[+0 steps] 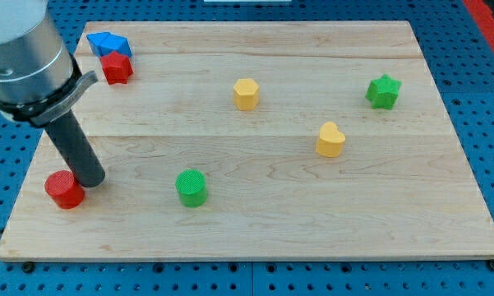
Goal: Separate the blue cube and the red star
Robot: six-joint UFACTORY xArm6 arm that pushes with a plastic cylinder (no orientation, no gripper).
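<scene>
The blue cube (107,43) sits at the board's top left corner. The red star (117,67) lies right below it and touches it. My tip (91,180) rests on the board at the lower left, far below both blocks. It stands just to the right of a red cylinder (65,189), touching or nearly touching it.
A green cylinder (191,187) stands at the lower middle. A yellow hexagon (246,94) is at upper centre, a yellow heart (330,139) right of centre, and a green star (383,91) at the upper right. The wooden board (312,222) lies on a blue perforated table.
</scene>
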